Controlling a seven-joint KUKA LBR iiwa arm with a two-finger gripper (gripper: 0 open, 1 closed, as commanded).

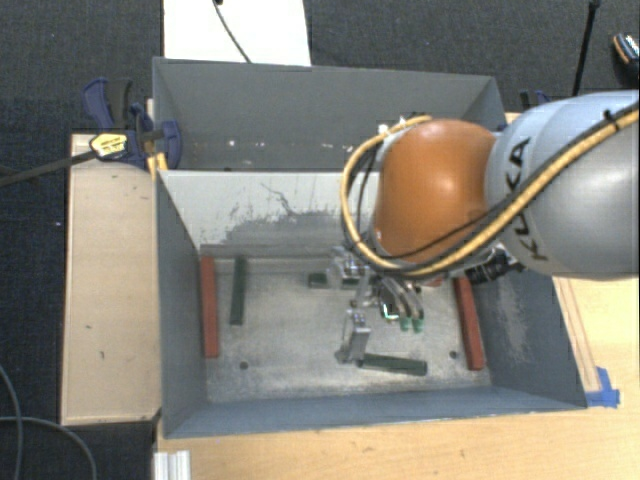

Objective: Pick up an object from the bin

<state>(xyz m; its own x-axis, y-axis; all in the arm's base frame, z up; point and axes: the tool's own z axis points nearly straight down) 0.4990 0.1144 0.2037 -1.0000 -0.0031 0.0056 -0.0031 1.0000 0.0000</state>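
**Gripper low in the bin, next to a dark green bar**

The arm (pixel 570 198) reaches in from the right. Its orange cover (pixel 430 193), ringed by a loop of yellowish cable (pixel 347 193), hangs over the right half of the grey bin (pixel 300 108). Below the cover the gripper (pixel 353 348) points down at the bin floor, a little right of the middle and nearer the front wall than the back. I cannot tell whether the gripper is spread or pressed together.

The nearest thing is a dark green bar (pixel 395 365). It lies flat on the floor close to the front wall, running left to right with a slight tilt. Its left end is just beside the tip of the gripper. I cannot tell whether the 2 touch.

Just right of the gripper, partly under the wrist parts, sits a small green piece (pixel 410 321) that is too small to name. Further right, the right red-brown stick (pixel 469 330) lies along the foot of the right wall, running front to back. Behind the gripper, toward the back wall, is a small dark block (pixel 318 281).

On the left side of the floor, well apart from the gripper, 2 more sticks lie side by side, both running front to back. The left red-brown stick (pixel 209 308) lies along the foot of the left wall. The shorter dark green stick (pixel 237 290) is just to its right. Pale scuff marks (pixel 265 218) streak the sloping back wall above the floor.
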